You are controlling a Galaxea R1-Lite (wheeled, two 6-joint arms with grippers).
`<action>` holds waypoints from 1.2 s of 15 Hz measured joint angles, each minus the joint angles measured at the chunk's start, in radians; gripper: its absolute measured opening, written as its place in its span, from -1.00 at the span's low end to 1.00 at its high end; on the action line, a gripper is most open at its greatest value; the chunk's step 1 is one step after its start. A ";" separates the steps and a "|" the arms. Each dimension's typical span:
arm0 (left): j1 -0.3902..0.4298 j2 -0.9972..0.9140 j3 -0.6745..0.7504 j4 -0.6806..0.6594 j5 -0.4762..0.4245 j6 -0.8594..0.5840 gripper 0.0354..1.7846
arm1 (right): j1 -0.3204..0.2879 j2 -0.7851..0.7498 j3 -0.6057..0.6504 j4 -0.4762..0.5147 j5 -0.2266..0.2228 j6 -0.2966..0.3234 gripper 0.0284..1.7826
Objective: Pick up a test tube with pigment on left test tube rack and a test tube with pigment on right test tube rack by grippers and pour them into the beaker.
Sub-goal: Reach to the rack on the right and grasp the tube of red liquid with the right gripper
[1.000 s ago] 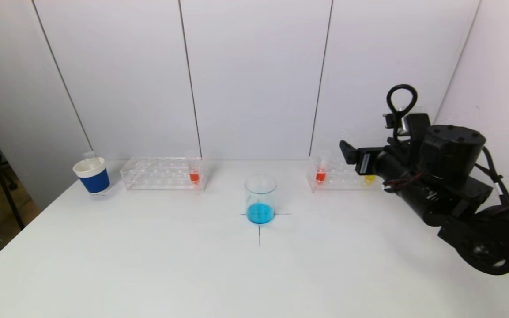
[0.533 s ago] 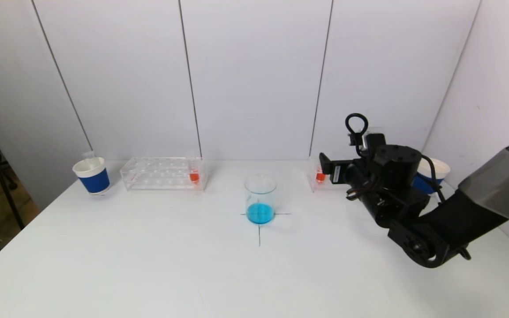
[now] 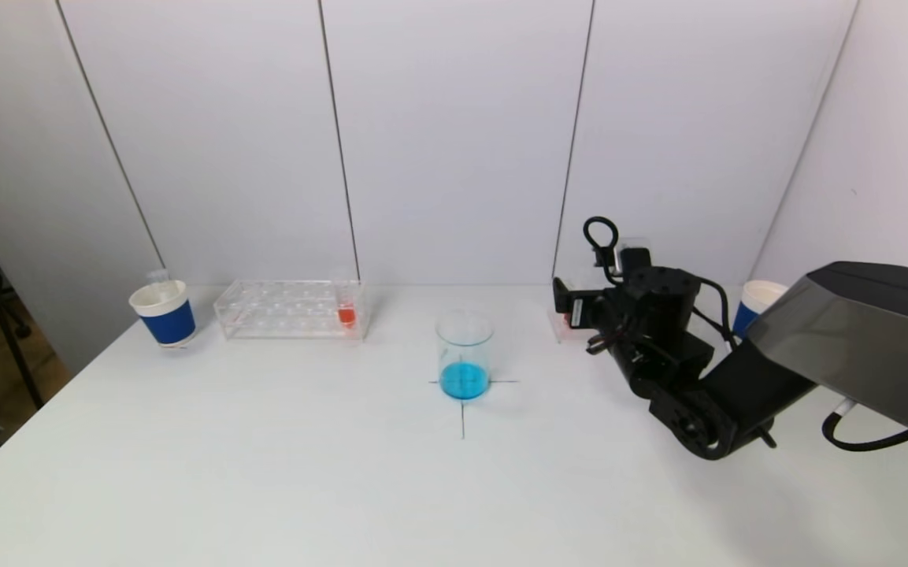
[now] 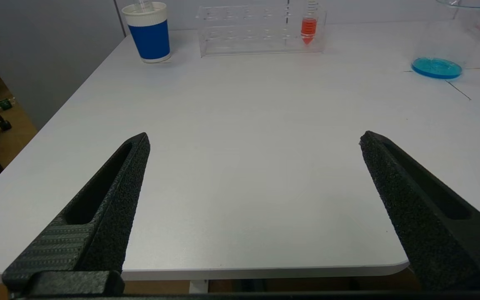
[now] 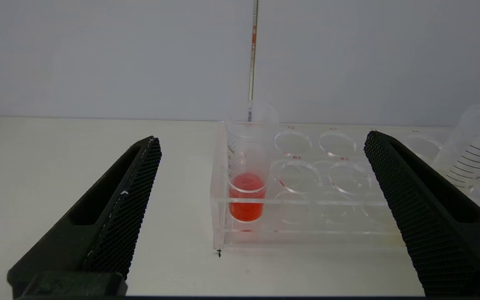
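Observation:
The glass beaker (image 3: 465, 354) holds blue liquid and stands at the table's centre on a marked cross. The left clear rack (image 3: 290, 309) holds one tube with red pigment (image 3: 346, 311) at its right end. My right gripper (image 3: 565, 299) is open just in front of the right rack (image 3: 561, 327), which my arm mostly hides. In the right wrist view the open gripper (image 5: 262, 137) faces the red-pigment tube (image 5: 247, 183), which stands upright in the rack's (image 5: 327, 208) end hole, apart from both fingers. My left gripper (image 4: 254, 139) is open and empty over the table's near edge.
A blue-and-white cup (image 3: 164, 313) stands left of the left rack, and another one (image 3: 753, 303) stands behind my right arm. A graduated tube (image 5: 479, 146) with yellow pigment shows farther along the right rack. The back wall is close behind both racks.
My right arm has swung left and lowered toward the right rack, now covering most of it and uncovering the right cup. Nothing has been grasped.

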 joint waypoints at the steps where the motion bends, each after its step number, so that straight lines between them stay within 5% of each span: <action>1: 0.000 0.000 0.000 0.000 0.000 0.000 0.98 | 0.000 0.013 -0.014 0.000 -0.006 0.004 0.99; 18: 0.000 0.000 0.000 0.000 0.000 0.000 0.98 | -0.015 0.133 -0.163 0.004 -0.010 0.025 0.99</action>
